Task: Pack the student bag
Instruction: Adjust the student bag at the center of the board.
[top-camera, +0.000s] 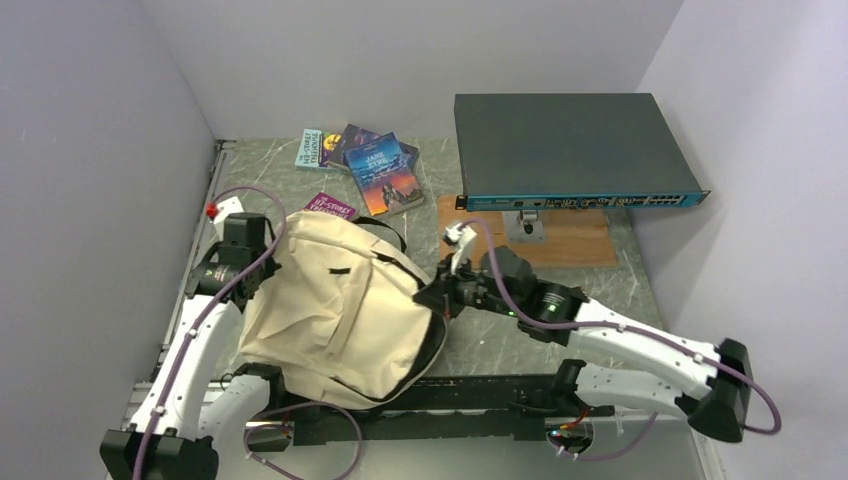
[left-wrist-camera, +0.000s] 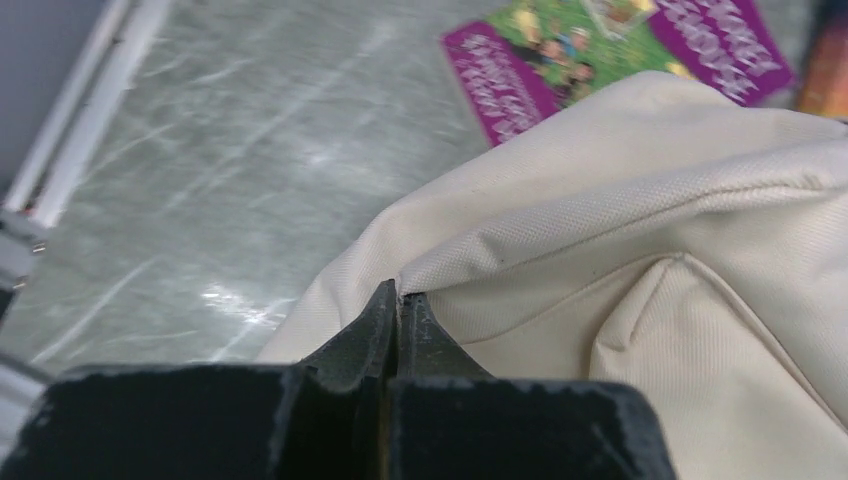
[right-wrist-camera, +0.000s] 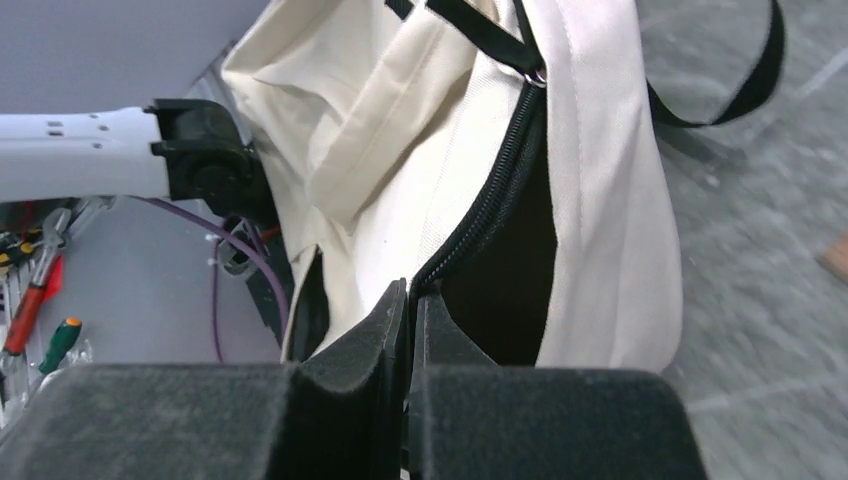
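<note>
My left fingers (left-wrist-camera: 372, 335) pinch shut on the student bag (top-camera: 340, 300)'s corner fabric, and my right fingers (right-wrist-camera: 385, 330) clamp beside its zipper (right-wrist-camera: 490, 190). The bag is held up between them. Either thin pinch could slip, collapsing the opening.

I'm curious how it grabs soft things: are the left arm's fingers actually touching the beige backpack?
Touching. The left wrist view shows the left fingers closed on a fold of the backpack, its cream fabric pinched at their tips with no gap.

Left gripper (top-camera: 250, 288) and right gripper (top-camera: 433, 297) flank the cream student bag (top-camera: 340, 300)
</note>
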